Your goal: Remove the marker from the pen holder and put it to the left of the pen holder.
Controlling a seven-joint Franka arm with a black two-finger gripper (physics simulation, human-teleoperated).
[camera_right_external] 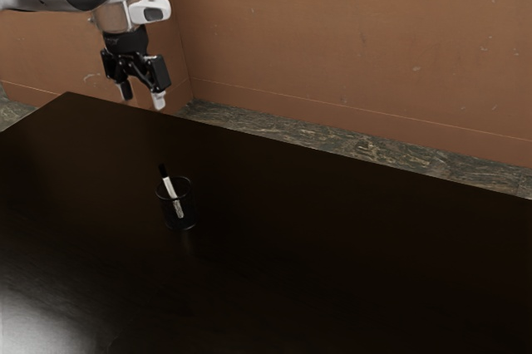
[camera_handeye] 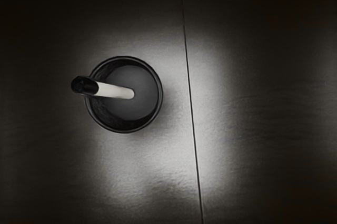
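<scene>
Mkr [camera_handeye: 112,91] well blw down-pointing tool [camera_right_external: 142,99].

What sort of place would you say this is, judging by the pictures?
It looks like a plain indoor workspace, perhaps an office or lab: a dark table bearing a pen holder with a marker in it, and a bare reddish-brown wall behind.

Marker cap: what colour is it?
The marker cap is black, clearest in the wrist view.

White marker [camera_handeye: 113,91] with black cap [camera_handeye: 86,85], black pen holder [camera_handeye: 159,98], dark table [camera_right_external: 332,246], brown wall [camera_right_external: 349,38].
</scene>
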